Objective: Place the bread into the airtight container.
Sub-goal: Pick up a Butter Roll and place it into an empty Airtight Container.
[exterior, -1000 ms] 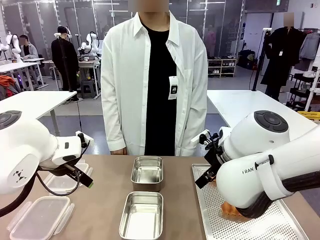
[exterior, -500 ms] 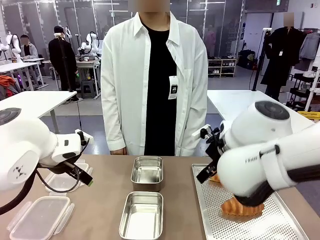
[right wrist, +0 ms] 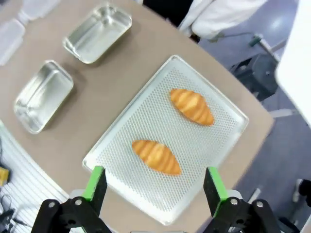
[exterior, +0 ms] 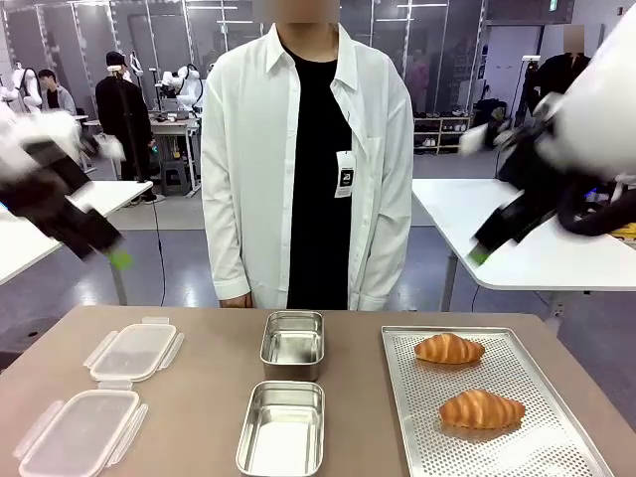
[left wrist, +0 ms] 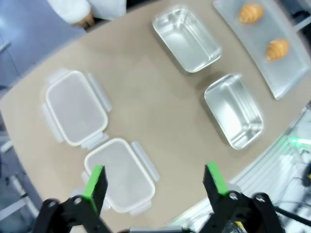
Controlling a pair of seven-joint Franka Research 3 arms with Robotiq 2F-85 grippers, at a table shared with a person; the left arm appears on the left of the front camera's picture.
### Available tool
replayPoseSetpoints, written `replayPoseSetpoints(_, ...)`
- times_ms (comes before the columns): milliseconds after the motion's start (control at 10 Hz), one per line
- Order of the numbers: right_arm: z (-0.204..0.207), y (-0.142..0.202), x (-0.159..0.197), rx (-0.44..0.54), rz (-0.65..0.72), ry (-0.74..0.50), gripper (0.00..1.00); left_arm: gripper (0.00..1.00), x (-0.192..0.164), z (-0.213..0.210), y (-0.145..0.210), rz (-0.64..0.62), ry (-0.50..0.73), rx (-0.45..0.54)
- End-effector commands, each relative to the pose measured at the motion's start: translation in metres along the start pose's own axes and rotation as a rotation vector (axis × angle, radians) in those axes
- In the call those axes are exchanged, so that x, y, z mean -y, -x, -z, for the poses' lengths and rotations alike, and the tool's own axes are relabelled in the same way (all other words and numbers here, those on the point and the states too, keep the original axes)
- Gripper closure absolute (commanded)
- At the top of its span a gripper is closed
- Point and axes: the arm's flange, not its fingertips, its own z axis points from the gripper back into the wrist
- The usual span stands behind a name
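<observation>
The tan table (exterior: 204, 393) carries five things. At its left side lie two translucent clip lids, the far lid (exterior: 134, 351) and the near lid (exterior: 79, 432), flat and just apart, the near one at the table's front edge. In the middle stand two open steel tins, the far container (exterior: 293, 343) and the near container (exterior: 282, 427), in line with a small gap between them. At the right lies a perforated metal tray (exterior: 437, 442).

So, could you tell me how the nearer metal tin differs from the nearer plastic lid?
The metal tin is shiny steel with deep walls; the plastic lid is cloudy, flat plastic. The lid has clip flaps on its edges; the tin has a plain rim. The tin sits centrally, the lid toward the robot's left. Both are rounded rectangles, empty.
</observation>
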Motion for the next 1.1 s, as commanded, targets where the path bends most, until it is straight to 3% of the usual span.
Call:
replayPoseSetpoints(0, -0.075, 0.025, 0.028, 0.025, -0.034, -0.054, 0.00, 0.00, -0.029, -0.075, -0.007, -0.048, 0.052, -0.005)
replayPoseSetpoints(400, -0.196, 0.117, 0.068, 0.149, -0.018, -0.071, 0.00, 0.00, -0.067, -0.193, 0.048, -0.007, 0.044, 0.106)
replayPoseSetpoints(700, -0.222, 0.157, 0.080, 0.169, -0.012, -0.065, 0.00, 0.00, -0.078, -0.224, 0.088, -0.056, 0.032, 0.182)
replayPoseSetpoints(900, -0.221, 0.157, 0.080, 0.168, 0.012, -0.045, 0.00, 0.00, -0.077, -0.223, 0.091, -0.060, 0.050, 0.211)
replayPoseSetpoints(1000, -0.227, 0.158, 0.080, 0.182, 0.011, -0.062, 0.00, 0.00, -0.083, -0.233, 0.088, -0.076, 0.001, 0.184)
